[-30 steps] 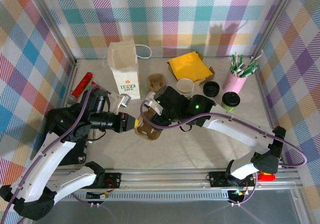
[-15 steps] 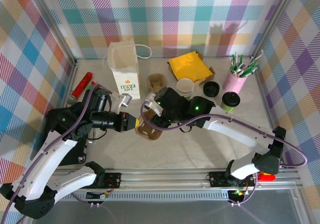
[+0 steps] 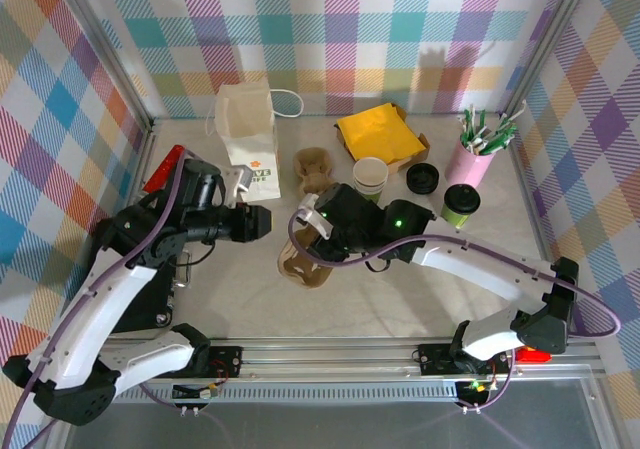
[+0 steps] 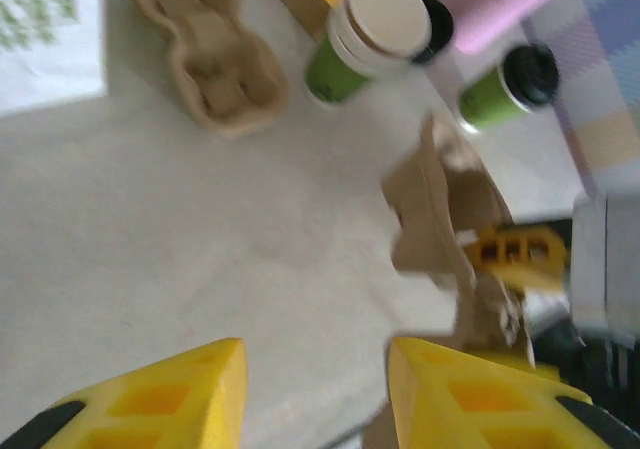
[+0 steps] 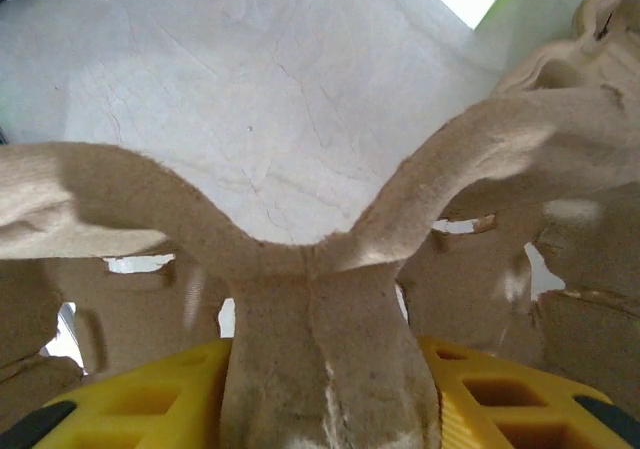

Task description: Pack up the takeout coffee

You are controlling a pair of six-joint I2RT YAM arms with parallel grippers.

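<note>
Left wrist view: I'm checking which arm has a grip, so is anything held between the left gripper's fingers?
No, the left gripper stands open, and the table shows bare in the gap.

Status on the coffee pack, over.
Left tool open, empty. Right tool shut on cardboard carrier. Lidded coffee upright by pink cup, untouched. Lidless cup and loose lid stand near it.

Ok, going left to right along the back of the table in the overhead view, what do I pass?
White paper bag → empty brown cardboard cup carrier → lidless cream paper cup → loose round black plastic lid → black-lidded paper coffee cup.
</note>
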